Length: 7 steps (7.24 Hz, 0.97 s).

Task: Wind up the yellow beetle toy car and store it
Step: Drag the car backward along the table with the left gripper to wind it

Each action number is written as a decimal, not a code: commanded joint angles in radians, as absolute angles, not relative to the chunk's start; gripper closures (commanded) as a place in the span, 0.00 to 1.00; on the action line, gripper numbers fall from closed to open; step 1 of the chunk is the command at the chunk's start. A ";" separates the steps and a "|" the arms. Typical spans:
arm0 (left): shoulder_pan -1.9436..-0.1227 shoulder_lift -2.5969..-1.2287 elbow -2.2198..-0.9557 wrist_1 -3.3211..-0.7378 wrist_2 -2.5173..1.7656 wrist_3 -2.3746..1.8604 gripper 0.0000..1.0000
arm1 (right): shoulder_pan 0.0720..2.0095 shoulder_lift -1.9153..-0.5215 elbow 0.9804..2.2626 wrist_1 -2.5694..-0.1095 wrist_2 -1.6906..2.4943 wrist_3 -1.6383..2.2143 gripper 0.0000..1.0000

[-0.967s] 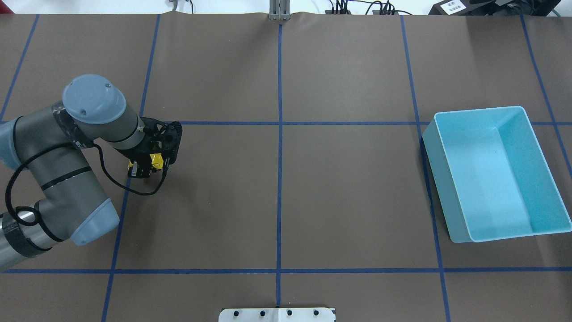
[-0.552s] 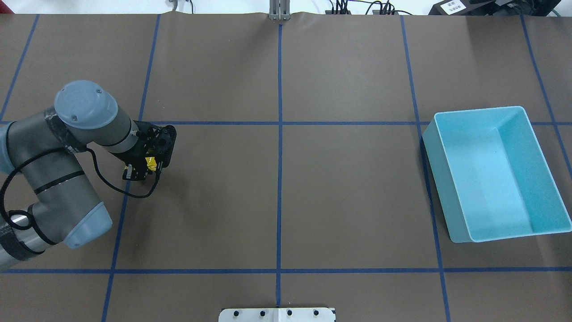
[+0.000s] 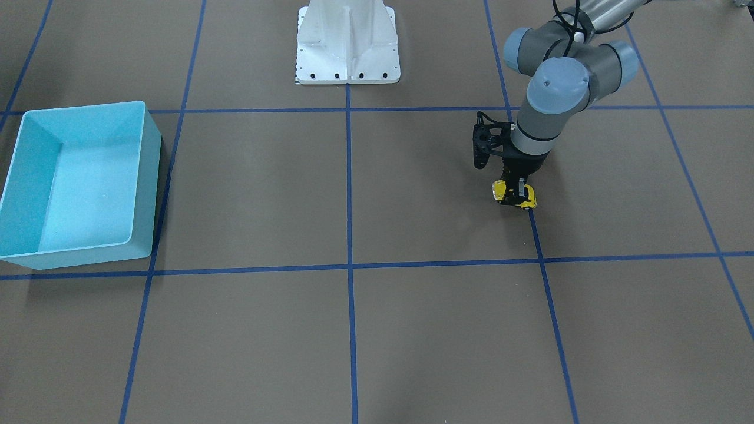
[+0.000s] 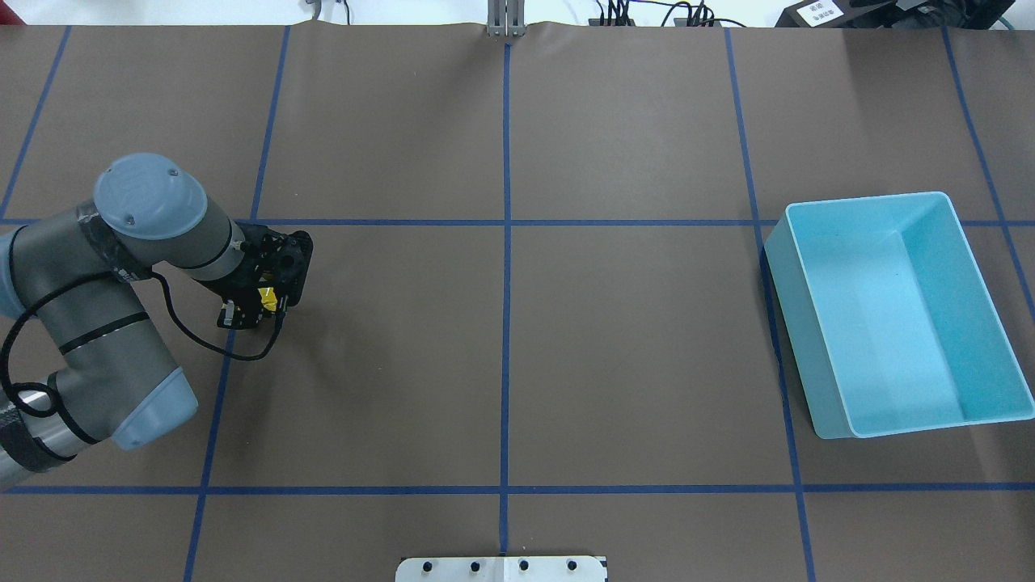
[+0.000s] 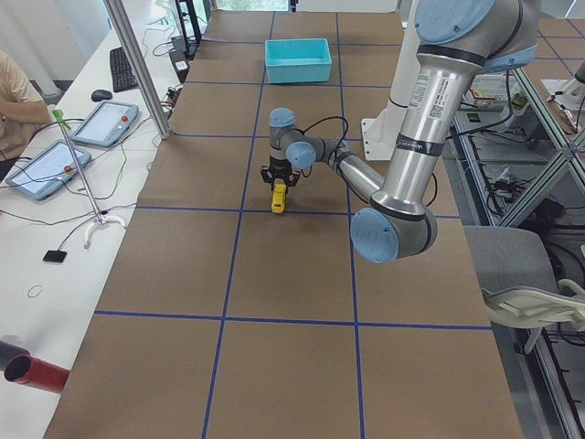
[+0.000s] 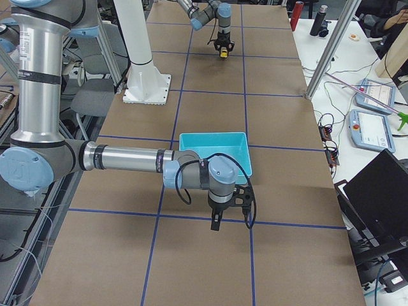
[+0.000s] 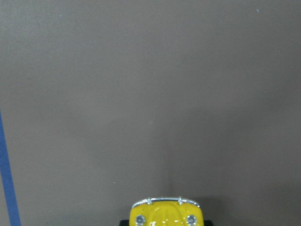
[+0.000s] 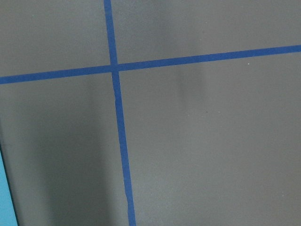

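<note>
**Left jaws on the car, bin far across the counter**

We saw the brown counter point(image 4: 631, 339) marked into squares by blue tape lines point(image 4: 505, 323). The light blue bin point(image 4: 889, 323) stood open at the robot's right end, well apart from the toy. The left arm point(image 4: 105, 267) reached down over the counter's left part, with its wrist pointing at the surface. The right arm point(image 6: 127, 159) stretched low beside the bin, and its wrist hung over a crossing of tape lines. The right jaws stood wide open. The left jaws came down over the yellow beetle toy car point(image 3: 528, 199) and, as far as the front-facing view let us judge, were closed on its sides. The car hung a little above the counter just beside a tape line.
</note>
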<state>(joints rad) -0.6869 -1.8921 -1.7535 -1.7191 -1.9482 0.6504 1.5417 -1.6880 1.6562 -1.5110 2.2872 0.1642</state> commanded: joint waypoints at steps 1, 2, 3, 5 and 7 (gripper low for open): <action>-0.687 -1.893 -1.741 -1.721 -1.948 0.650 1.00 | 1.542 -1.689 1.655 -1.511 2.287 0.164 0.00; -0.687 -1.893 -1.733 -1.723 -1.950 0.652 1.00 | 1.542 -1.687 1.655 -1.509 2.287 0.164 0.00; -0.687 -1.891 -1.726 -1.735 -1.950 0.650 1.00 | 1.542 -1.687 1.655 -1.509 2.287 0.164 0.00; -0.690 -1.891 -1.715 -1.749 -1.950 0.650 1.00 | 1.542 -1.689 1.654 -1.509 2.287 0.164 0.00; -0.703 -1.887 -1.701 -1.772 -1.956 0.650 1.00 | 1.542 -1.690 1.654 -1.509 2.287 0.164 0.00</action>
<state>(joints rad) -0.6959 -1.8895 -1.7066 -1.7622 -1.9513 0.6504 1.5416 -1.6893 1.6538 -1.5094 2.2872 0.1642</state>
